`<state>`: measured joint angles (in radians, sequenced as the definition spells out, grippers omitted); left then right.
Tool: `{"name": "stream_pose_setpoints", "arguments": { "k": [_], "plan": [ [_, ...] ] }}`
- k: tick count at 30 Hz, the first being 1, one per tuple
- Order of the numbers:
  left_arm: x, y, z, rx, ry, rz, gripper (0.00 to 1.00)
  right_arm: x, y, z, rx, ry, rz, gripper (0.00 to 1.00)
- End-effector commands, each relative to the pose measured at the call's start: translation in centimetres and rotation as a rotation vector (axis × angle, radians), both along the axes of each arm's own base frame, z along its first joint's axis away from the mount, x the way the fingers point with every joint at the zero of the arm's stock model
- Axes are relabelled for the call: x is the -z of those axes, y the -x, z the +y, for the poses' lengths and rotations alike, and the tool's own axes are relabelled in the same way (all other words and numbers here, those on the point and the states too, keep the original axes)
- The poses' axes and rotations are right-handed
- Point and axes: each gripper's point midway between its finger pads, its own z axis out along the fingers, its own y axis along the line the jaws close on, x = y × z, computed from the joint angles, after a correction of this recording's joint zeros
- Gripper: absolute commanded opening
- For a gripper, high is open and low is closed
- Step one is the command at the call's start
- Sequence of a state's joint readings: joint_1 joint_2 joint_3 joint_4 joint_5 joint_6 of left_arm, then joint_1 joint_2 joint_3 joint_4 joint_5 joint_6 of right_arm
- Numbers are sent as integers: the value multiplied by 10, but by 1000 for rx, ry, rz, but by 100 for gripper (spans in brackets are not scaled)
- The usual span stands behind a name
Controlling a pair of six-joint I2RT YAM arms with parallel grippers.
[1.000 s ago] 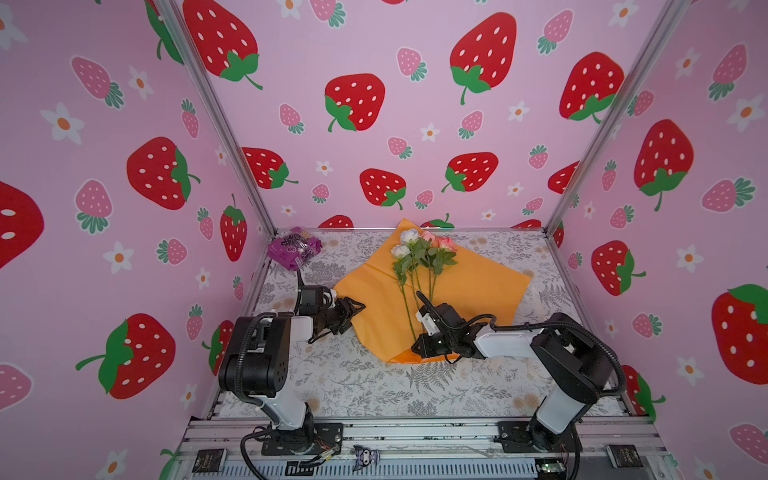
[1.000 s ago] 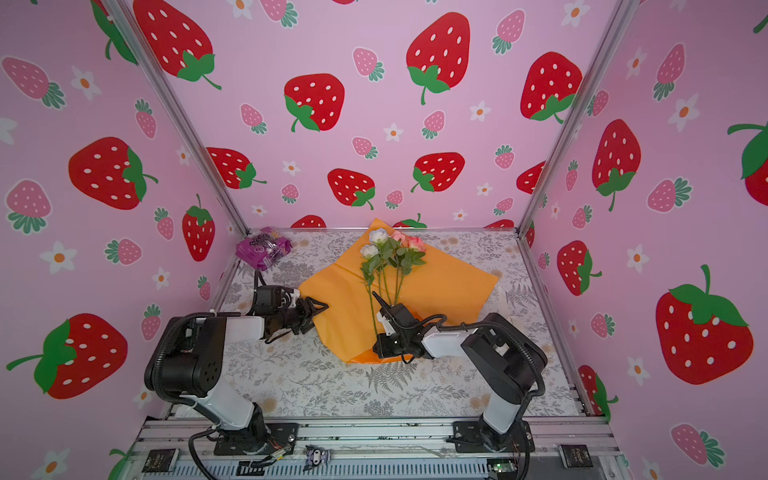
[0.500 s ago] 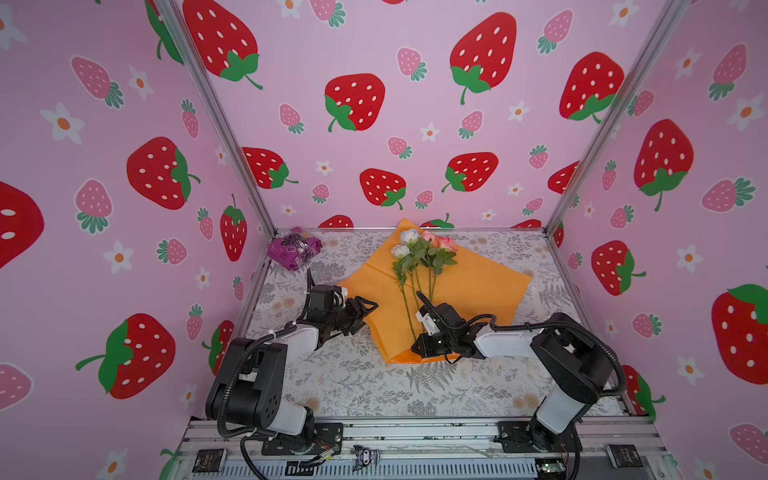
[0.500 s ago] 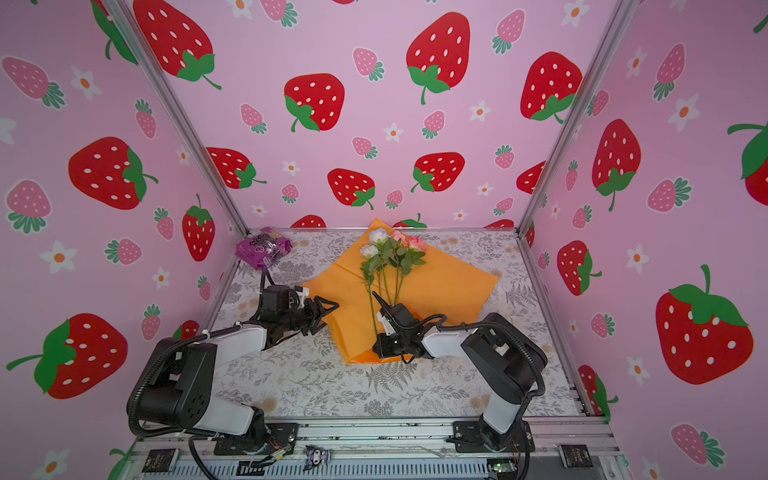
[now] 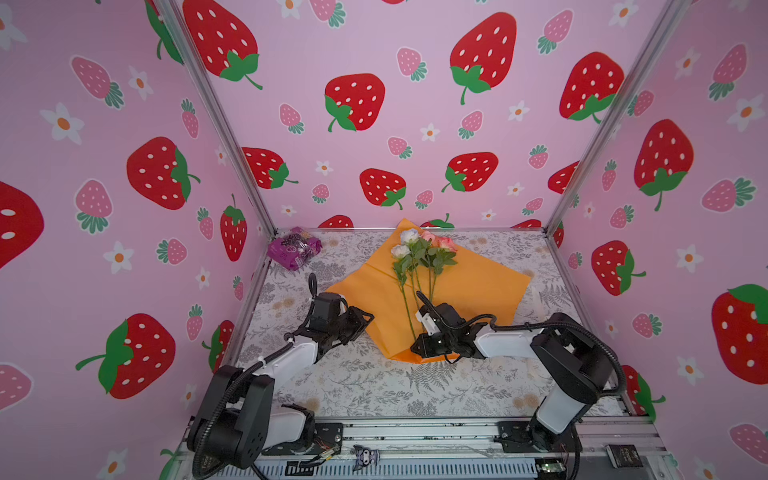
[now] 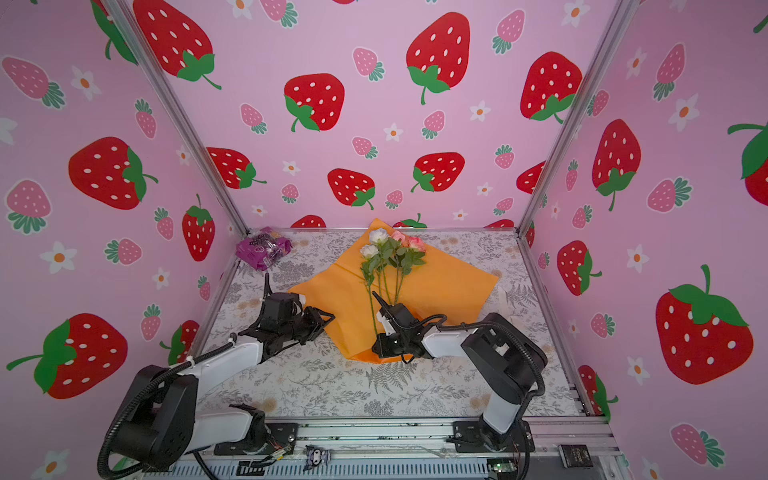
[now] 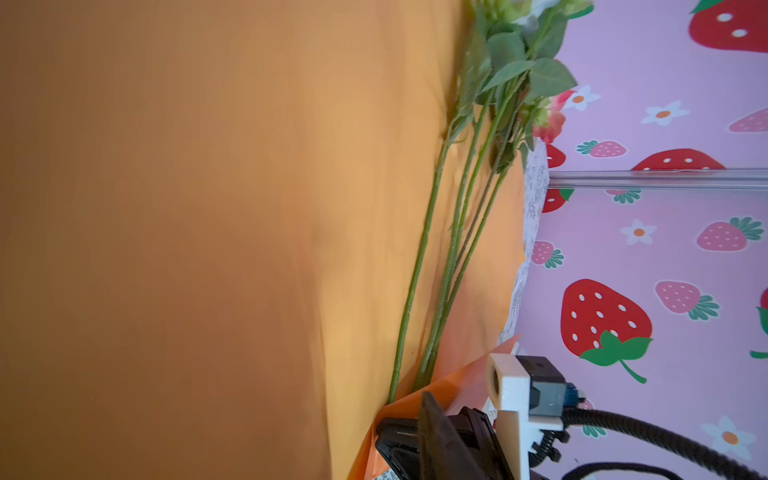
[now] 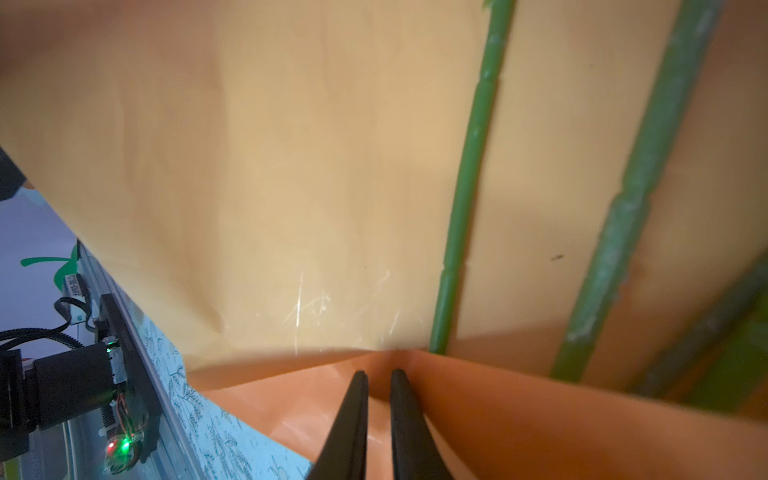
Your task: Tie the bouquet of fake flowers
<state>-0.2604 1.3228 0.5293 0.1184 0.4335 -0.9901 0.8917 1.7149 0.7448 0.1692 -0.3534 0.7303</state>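
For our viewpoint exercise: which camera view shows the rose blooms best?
Either top view: the white and pink rose blooms lie unobstructed. The left wrist view shows only slivers behind leaves; the right wrist view shows only stems.

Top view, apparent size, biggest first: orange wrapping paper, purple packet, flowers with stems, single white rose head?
1. orange wrapping paper
2. flowers with stems, long but thin
3. purple packet
4. white rose head
Ranks 2 and 3 are close: the flowers win on length only.

High stereo pair, wrists near paper [image 7: 166, 249]
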Motion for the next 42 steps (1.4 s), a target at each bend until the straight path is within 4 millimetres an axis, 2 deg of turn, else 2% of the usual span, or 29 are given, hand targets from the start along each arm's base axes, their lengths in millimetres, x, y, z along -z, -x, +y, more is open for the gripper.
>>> {"name": "stream_pose_setpoints", "arguments": {
  "k": [1, 5, 10, 15, 21, 26, 31, 39, 42],
  "plan": [
    [-1, -4, -5, 40, -45, 14, 28, 2, 6, -8, -10, 21, 13, 17],
    [-6, -5, -6, 56, -129, 1, 16, -14, 4, -6, -9, -6, -7, 18],
    [-9, -5, -11, 75, -143, -16, 11, -26, 7, -11, -5, 1, -10, 18],
    [-8, -5, -14, 82, -135, -13, 10, -15, 17, -21, 0, 29, 32, 16],
    [-22, -8, -23, 123, -125, -55, 9, 8, 14, -31, 26, 115, 46, 12],
    [-42, -11, -44, 223, -149, -120, 7, 19, 13, -31, 30, 138, 60, 10],
    [-60, -16, -71, 309, -168, -156, 7, 23, 16, -40, 48, 158, 63, 10],
    [-85, -24, -123, 443, -137, -216, 7, 6, 8, -38, 72, 70, 38, 12],
    [-86, -24, -140, 510, -157, -218, 7, -2, 5, -38, 87, 34, 26, 13]
  ]
}}
